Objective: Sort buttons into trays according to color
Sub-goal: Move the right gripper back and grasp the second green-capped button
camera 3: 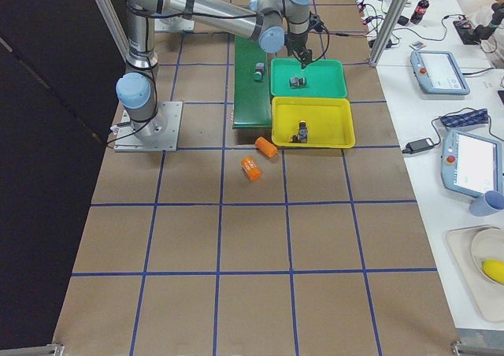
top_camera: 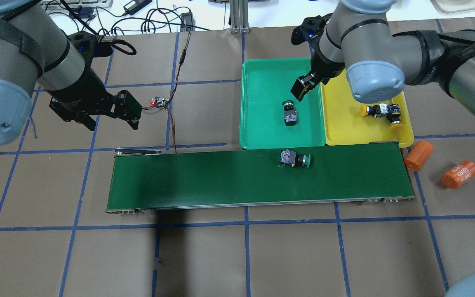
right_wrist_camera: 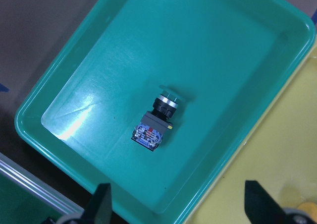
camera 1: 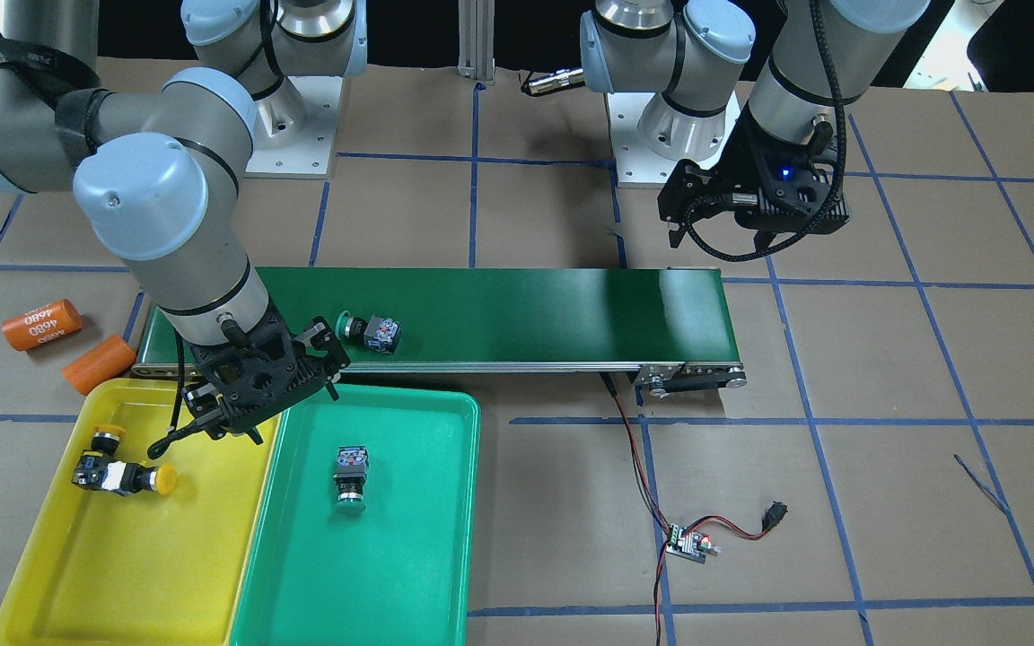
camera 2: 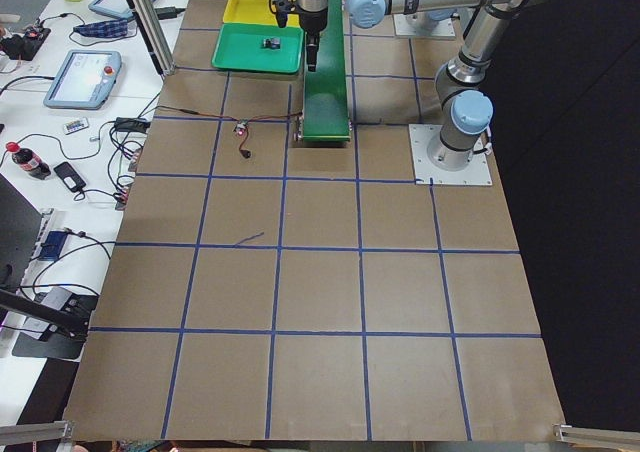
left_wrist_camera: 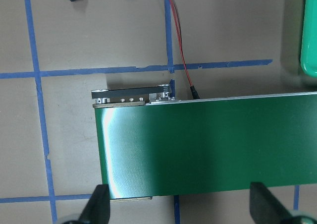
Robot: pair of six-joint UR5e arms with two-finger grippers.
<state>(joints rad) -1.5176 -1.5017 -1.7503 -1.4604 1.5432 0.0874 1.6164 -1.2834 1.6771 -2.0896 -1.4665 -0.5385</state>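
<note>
A green-capped button (top_camera: pixel 290 112) lies in the green tray (top_camera: pixel 262 74); it also shows in the right wrist view (right_wrist_camera: pixel 156 120). A second green-capped button (top_camera: pixel 294 159) lies on its side on the dark green conveyor belt (top_camera: pixel 221 177). Two yellow-capped buttons (top_camera: pixel 375 109) (top_camera: pixel 394 117) lie in the yellow tray (top_camera: pixel 344 119). My right gripper (top_camera: pixel 307 84) is open and empty, above the border between the two trays. My left gripper (top_camera: pixel 111 121) is open and empty, above the table near the belt's left end (left_wrist_camera: pixel 124 149).
Two orange cylinders (top_camera: pixel 418 155) (top_camera: pixel 460 174), one printed "4680", lie on the table right of the belt. A small circuit board (top_camera: pixel 159 102) with red wires lies beyond the belt's left end. The trays stand side by side against the belt's far edge.
</note>
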